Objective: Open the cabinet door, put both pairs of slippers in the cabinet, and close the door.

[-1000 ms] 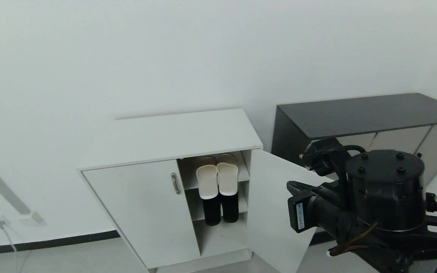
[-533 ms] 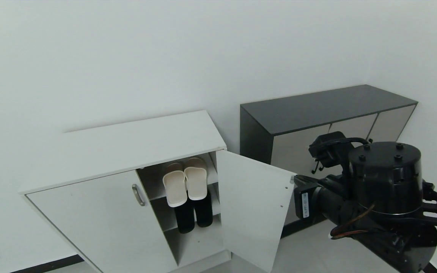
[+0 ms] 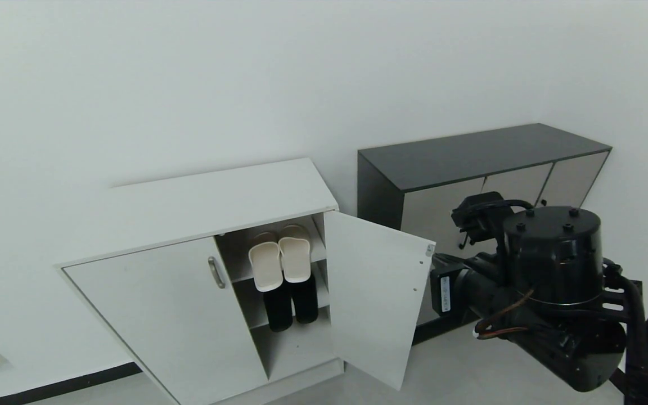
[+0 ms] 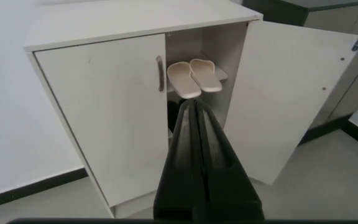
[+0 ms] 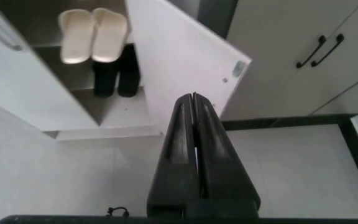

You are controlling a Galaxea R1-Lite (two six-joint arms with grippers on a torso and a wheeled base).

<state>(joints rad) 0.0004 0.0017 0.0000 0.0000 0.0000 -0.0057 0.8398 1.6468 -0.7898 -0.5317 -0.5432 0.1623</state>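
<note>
Slippers are shelved; door stands open. Left gripper and right gripper are closed and empty; we push the door shut next.

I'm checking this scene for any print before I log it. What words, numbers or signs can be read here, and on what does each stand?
No text here can be read.
White label on the right arm: dark print, too small to read.
Round fitting at the corner of the open cabinet door: no legible marking.
White slippers and black slippers: no print to be seen.
</note>
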